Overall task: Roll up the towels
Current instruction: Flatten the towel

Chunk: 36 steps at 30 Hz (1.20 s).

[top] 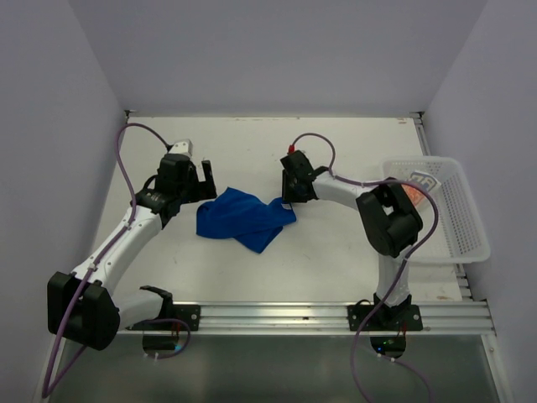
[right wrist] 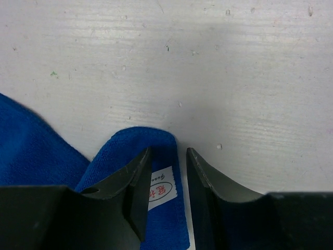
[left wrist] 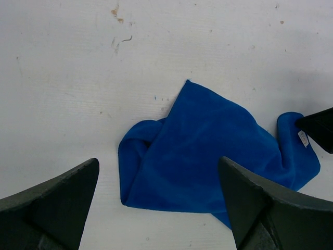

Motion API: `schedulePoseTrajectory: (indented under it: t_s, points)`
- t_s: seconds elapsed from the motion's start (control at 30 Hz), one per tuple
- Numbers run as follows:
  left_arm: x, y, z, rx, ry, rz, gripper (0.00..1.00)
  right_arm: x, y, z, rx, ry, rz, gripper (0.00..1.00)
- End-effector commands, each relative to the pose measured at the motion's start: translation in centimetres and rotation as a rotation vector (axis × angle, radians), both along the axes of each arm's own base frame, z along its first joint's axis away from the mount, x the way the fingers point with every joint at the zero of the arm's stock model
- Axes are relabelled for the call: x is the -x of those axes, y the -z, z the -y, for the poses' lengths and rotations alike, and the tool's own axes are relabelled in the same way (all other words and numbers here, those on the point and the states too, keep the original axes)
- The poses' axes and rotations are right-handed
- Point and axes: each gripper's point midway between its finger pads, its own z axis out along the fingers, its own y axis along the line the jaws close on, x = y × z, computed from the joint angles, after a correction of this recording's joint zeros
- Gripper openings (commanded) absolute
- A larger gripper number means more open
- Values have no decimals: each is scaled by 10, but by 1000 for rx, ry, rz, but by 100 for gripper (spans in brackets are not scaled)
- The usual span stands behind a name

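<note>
Right gripper (right wrist: 169, 156) straddled the right-hand corner of the blue towel (right wrist: 36, 146), jaws narrow, not yet pinching; cloth ran left toward the wide-open, empty left gripper (top: 201, 180).

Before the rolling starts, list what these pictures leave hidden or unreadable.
- Patterned towel in the basket: top view, partly hidden by the right arm's cable; lettering too small.
- Label on the blue towel: right wrist view, print too small.
- Hold of the right gripper on the towel corner: right wrist view, its jaws cover the contact.
</note>
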Motion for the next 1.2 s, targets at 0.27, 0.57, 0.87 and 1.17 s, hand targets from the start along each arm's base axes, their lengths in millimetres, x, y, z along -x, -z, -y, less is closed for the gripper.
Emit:
schedulePoseTrajectory:
  t_s: [0.27, 0.57, 0.87, 1.17]
  points:
    - [-7, -15, 3, 21, 16, 64, 99, 14, 23, 18, 219, -14, -45, 30]
    - [-7, -16, 1, 20, 12, 67, 99, 28, 44, 18, 305, -23, -95, 9]
    - [-6, -22, 2, 7, 35, 96, 100, 9, -13, 47, 182, 99, -38, 0]
    - [4, -36, 29, -20, 186, 178, 99, 10, -87, 136, 48, 334, 65, 0]
